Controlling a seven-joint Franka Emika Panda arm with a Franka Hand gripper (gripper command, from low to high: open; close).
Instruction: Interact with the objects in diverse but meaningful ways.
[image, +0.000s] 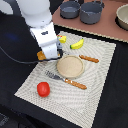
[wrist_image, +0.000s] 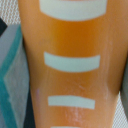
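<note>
Hovering low over the mat (image: 95, 75), near its edge on the exterior view's left: arm with pincer (image: 50, 54) right at the loaf (image: 41, 55), an orange-brown shape peeking out beside and under the white wrist. Cannot tell how far the pincer stands open or whether it has the loaf in its grip; fingers hidden in both views. Filling almost the whole wrist view: glossy orange loaf (wrist_image: 70, 65) crossed by pale curved stripes. No readable writing anywhere.

Lying on the mat: tomato (image: 43, 89) near the front corner, well apart from the rest; plate (image: 70, 66) in the middle, just beside the pincer; fork (image: 66, 80) in front of the plate; knife (image: 89, 58) behind it; banana (image: 77, 44) farther back; yellow block (image: 62, 38) with a red label, too blurred to read, beside the arm. Standing on the brown bench (image: 107, 29) beyond: two grey pots (image: 82, 10) and a bowl (image: 122, 16).
</note>
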